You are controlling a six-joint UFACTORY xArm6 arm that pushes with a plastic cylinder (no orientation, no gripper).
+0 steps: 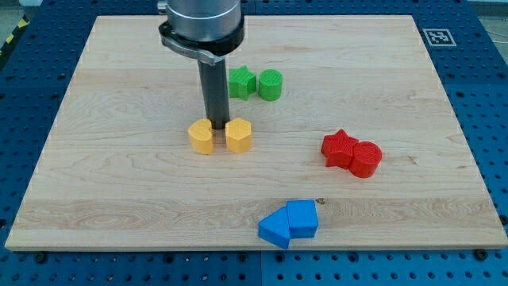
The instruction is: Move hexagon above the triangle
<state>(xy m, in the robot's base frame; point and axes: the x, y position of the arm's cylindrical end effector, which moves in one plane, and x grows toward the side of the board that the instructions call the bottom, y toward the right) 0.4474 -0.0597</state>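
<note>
A yellow hexagon block (238, 134) lies near the board's middle, with a yellow heart-shaped block (202, 137) just to its left. My tip (217, 129) stands in the narrow gap between the two, close against both. A blue triangle block (275, 229) lies near the view's bottom edge, touching a blue squarish block (302, 218) on its right. The hexagon is well above and slightly left of the triangle.
A green star (242, 81) and a green cylinder (270, 84) sit together above the hexagon. A red star (340, 148) and a red cylinder (366, 159) touch each other at the right. The wooden board (119, 199) ends just below the blue blocks.
</note>
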